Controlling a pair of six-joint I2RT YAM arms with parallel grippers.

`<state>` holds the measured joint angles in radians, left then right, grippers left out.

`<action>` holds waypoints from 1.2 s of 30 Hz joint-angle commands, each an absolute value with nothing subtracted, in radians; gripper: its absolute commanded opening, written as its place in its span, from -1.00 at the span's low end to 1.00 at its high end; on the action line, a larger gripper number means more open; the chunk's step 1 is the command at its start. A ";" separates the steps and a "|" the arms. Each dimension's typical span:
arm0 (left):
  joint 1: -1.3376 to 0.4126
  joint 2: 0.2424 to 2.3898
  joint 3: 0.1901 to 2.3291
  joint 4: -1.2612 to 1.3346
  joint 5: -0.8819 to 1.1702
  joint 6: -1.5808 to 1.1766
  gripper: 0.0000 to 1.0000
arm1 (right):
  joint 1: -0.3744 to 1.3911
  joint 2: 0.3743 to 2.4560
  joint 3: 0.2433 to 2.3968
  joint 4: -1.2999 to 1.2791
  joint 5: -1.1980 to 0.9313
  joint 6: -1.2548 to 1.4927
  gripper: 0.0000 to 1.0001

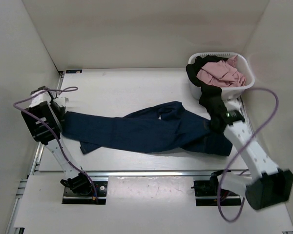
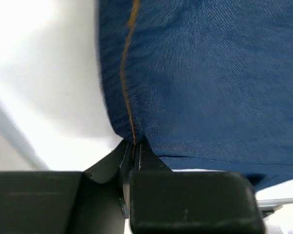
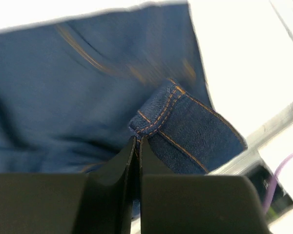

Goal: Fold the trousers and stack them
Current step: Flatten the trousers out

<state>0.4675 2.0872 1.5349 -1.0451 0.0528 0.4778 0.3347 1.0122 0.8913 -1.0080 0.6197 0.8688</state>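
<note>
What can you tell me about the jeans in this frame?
The jeans are dark navy-blue denim with orange-tan stitching. They lie rumpled and stretched left to right across the white table, with fabric overlapping near the middle. The left gripper is shut on their left end along a seam. The right gripper is shut on a stitched band at their right end, near the white basket. They are not yet folded.
</note>
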 commanded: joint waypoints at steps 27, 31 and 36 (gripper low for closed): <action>0.635 1.626 1.006 -1.032 -0.285 0.756 -0.30 | 0.146 0.486 0.727 -1.307 0.571 1.313 -0.27; 0.656 1.635 1.026 -1.023 -0.285 0.756 0.23 | 0.146 0.578 0.765 -1.356 0.595 1.304 0.57; 0.657 1.611 1.178 -1.023 -0.212 0.747 0.33 | 0.146 0.589 0.865 -1.283 0.657 1.180 0.60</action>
